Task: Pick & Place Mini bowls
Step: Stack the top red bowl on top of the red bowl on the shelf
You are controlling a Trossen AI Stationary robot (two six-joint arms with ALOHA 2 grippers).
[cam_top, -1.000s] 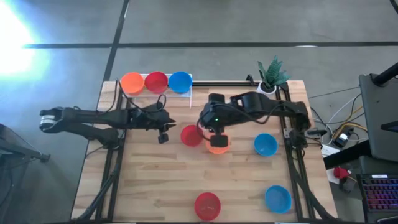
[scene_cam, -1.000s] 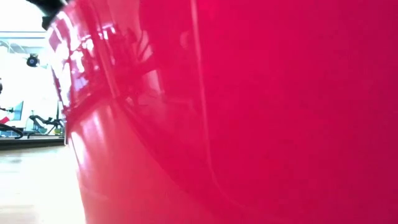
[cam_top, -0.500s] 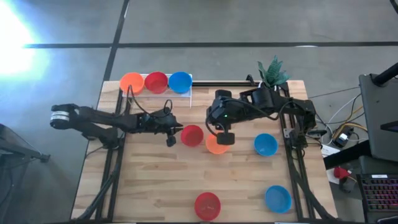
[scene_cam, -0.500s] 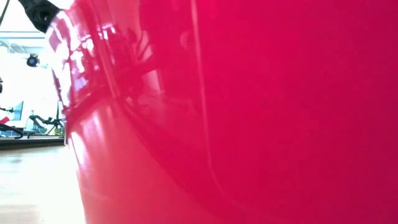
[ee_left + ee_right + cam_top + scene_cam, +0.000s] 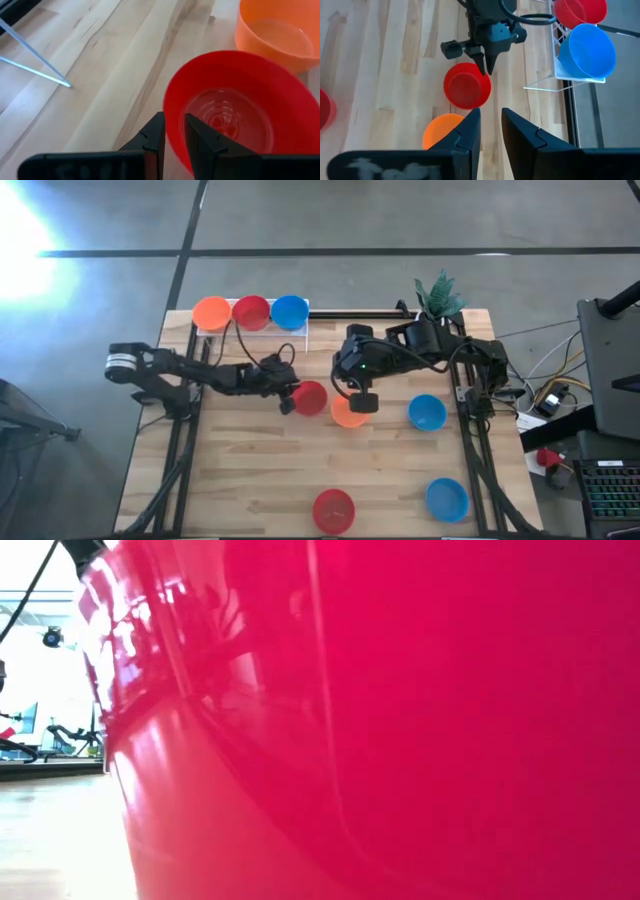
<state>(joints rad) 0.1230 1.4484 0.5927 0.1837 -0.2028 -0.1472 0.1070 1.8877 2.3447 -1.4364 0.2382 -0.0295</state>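
Several mini bowls show in the high view. A red bowl (image 5: 310, 397) and an orange bowl (image 5: 343, 416) stand upright, side by side, mid-table. My left gripper (image 5: 290, 400) reaches in from the table's left. It is open by a narrow gap, astride the red bowl's (image 5: 235, 115) left rim. My right gripper (image 5: 360, 402) hovers raised over the orange bowl's (image 5: 442, 131) right side, narrowly open and empty. An orange (image 5: 212, 312), a red (image 5: 251, 312) and a blue bowl (image 5: 289, 311) sit in the rack at the far edge. My left gripper (image 5: 174, 125) straddles the red bowl's rim (image 5: 169, 107) on its left side, one finger inside the bowl and one outside, slanting down from the table's left. The bowl stands on the table. Whether either finger touches the wall I cannot tell.
Two loose blue bowls (image 5: 427, 412) (image 5: 447, 499) stand on the right half. Another red bowl (image 5: 333, 510) at the near edge fills the low view (image 5: 400, 720). A potted plant (image 5: 436, 300) stands at the far right corner. Bare wood lies at the near left.
My left gripper has travelled toward the table's right until its fingers reached the red bowl's rim; the bowl stayed put. My right gripper drew back a little from over the orange bowl toward the far right, then kept still. The orange bowl stays on the table.
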